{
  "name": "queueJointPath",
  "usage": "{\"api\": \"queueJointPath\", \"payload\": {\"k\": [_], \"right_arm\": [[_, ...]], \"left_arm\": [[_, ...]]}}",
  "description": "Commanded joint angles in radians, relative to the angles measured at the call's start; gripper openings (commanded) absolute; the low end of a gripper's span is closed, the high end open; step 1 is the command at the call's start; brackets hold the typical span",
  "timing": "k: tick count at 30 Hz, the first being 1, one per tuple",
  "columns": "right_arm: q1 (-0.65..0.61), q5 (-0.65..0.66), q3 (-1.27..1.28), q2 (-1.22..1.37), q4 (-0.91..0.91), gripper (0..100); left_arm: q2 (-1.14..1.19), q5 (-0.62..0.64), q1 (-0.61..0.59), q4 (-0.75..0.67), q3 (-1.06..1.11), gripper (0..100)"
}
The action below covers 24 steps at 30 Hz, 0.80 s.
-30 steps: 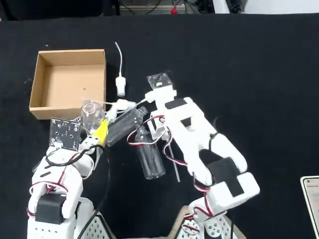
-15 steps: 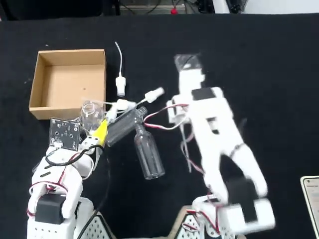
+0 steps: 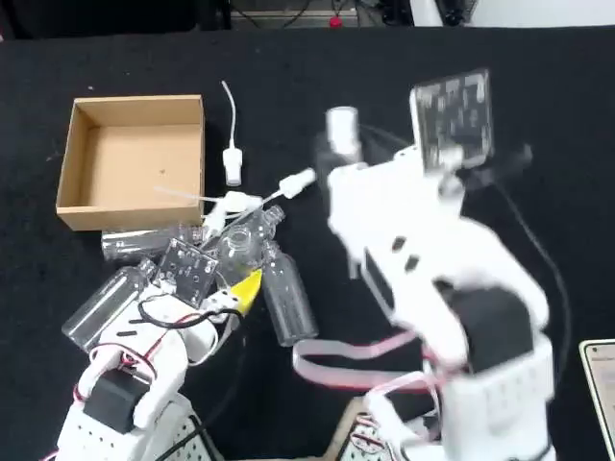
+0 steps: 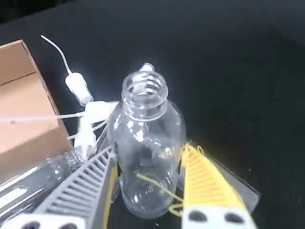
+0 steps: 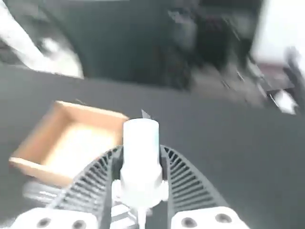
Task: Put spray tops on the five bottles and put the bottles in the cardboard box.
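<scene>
My left gripper (image 4: 147,191) is shut on a clear bottle (image 4: 145,143) whose threaded neck is open and bare; in the high view the same gripper (image 3: 236,271) holds that bottle (image 3: 238,246) just right of the cardboard box (image 3: 75,192). High above the table's middle, my right gripper (image 3: 341,146) is shut on a white spray top (image 3: 340,125), which stands between its fingers (image 5: 183,179) in the right wrist view as the spray top (image 5: 140,160). Four more bottles (image 3: 288,300) (image 3: 144,242) (image 3: 104,309) lie on the black cloth.
Loose spray tops lie right of the box: one with a long tube (image 3: 232,161), another (image 3: 298,181) and a third (image 3: 236,204). The box (image 5: 66,143) is empty. A white object (image 3: 601,375) sits at the table's right edge.
The right arm has lifted off the table and swung up with a spray top in its gripper. The left arm carried its bottle rightward and nearer, uncovering two lying bottles.
</scene>
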Motion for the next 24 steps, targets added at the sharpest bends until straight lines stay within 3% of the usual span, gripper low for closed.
{"api": "queueJointPath", "payload": {"k": [1, 10, 15, 24], "right_arm": [[-0.115, -0.009, 0.008, -0.081, -0.141, 2.2], [-0.249, -0.008, 0.246, -0.101, -0.569, 2.2], [-0.262, -0.008, 0.381, -0.105, -0.778, 2.1], [-0.324, -0.008, 0.518, -0.108, -0.850, 2.1]], "left_arm": [[-0.008, 0.005, 0.016, -0.046, 0.005, 8], [-0.008, 0.006, 0.018, -0.048, 0.004, 8], [-0.008, 0.006, 0.018, -0.048, -0.001, 8], [-0.008, 0.006, 0.018, -0.048, -0.001, 8]]}}
